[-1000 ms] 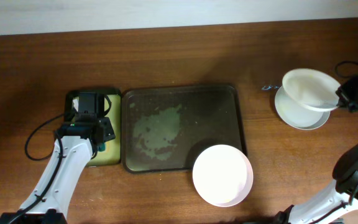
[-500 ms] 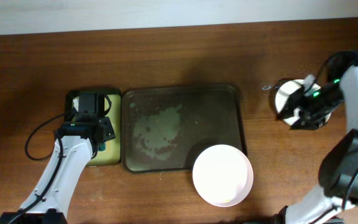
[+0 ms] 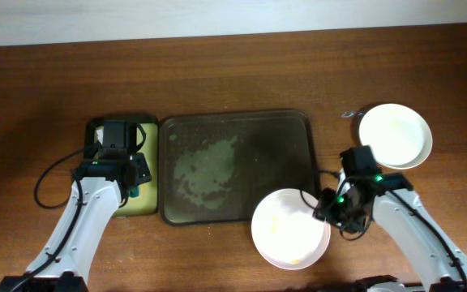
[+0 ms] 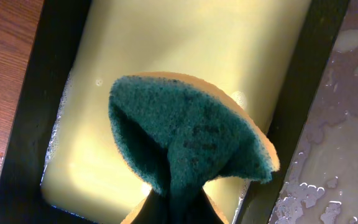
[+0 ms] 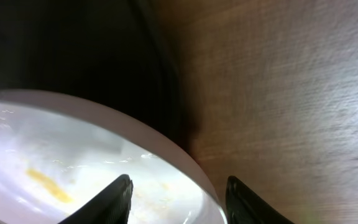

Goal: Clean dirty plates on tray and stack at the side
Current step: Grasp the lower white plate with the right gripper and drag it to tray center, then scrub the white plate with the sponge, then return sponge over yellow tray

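Note:
The dark brown tray (image 3: 242,130) lies mid-table with a wet film on it; it also shows in the left wrist view (image 4: 347,124) and in the right wrist view (image 5: 73,50). A white dirty plate (image 3: 286,235) with yellowish smears sits at the tray's front right corner, overhanging the rim. My right gripper (image 3: 328,209) is open, its fingers (image 5: 179,202) straddling that plate's right rim (image 5: 104,143). A stack of white plates (image 3: 394,136) rests on the table at the right. My left gripper (image 3: 128,180) is shut (image 4: 176,205) on a green sponge (image 4: 185,137).
A small dark-rimmed tray with a yellow-green inside (image 3: 146,130) lies left of the big tray; the sponge hangs over it (image 4: 166,50). My left arm's cable (image 3: 51,174) loops over the table at the left. The table's far edge meets a pale wall.
My right arm has left the plate on the stack at the right and swung down-left to the plate at the tray's corner. The left arm has not moved.

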You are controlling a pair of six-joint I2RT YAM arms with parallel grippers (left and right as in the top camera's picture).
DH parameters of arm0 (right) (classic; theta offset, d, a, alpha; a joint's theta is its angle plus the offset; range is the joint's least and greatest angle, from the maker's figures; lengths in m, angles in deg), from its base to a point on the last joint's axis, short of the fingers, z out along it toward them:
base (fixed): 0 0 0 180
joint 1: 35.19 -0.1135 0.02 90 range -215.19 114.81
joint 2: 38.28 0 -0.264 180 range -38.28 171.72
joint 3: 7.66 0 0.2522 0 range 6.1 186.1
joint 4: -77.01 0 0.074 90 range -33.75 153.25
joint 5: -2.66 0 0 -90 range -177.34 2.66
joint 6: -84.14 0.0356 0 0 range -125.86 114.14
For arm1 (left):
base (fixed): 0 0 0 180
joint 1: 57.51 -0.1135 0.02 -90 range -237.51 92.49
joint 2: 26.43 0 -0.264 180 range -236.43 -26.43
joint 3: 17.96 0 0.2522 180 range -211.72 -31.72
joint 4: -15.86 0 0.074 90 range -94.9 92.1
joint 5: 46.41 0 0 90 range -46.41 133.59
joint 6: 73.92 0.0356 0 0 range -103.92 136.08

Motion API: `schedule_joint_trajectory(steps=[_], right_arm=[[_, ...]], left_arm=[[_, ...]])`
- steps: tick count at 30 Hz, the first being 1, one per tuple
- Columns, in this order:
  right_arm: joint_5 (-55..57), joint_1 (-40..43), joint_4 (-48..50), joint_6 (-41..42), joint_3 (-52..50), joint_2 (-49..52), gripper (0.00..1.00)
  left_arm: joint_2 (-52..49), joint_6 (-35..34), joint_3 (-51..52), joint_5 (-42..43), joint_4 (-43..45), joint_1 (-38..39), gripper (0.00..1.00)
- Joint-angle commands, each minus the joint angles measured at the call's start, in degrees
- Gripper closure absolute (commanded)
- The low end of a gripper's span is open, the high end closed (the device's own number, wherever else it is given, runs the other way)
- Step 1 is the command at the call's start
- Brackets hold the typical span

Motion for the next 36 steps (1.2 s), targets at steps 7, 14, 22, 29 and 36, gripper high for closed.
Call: schedule_joint_trajectory(steps=[7, 14, 22, 29, 36], right_arm=[[2.8, -1.7, -2.5, 3.3, 2.0, -0.3, 0.96], [2.3, -2.7, 5.1, -9.9, 19.1, 3.8, 0.96], [2.3, -7.2, 18.5, -16.0, 19.5, 26.0, 0.96], [-5.6, -6.8, 19.4, -16.0, 20.2, 26.1, 0.42], [-9.5, -2.6, 17.6, -16.0, 19.8, 26.2, 0.66]], left_arm=[[0.2, -0.3, 0.0, 0.2, 0.2, 0.2, 1.00], [0.2, -0.3, 0.0, 0.2, 0.3, 0.2, 1.00], [0.2, 1.1, 0.0, 2.3, 1.1, 0.2, 1.00], [-1.0, 9.0, -17.7, 36.1, -3.0, 3.3, 1.00], [-23.4, 9.9, -41.6, 38.2, -11.5, 17.2, 1.00]])
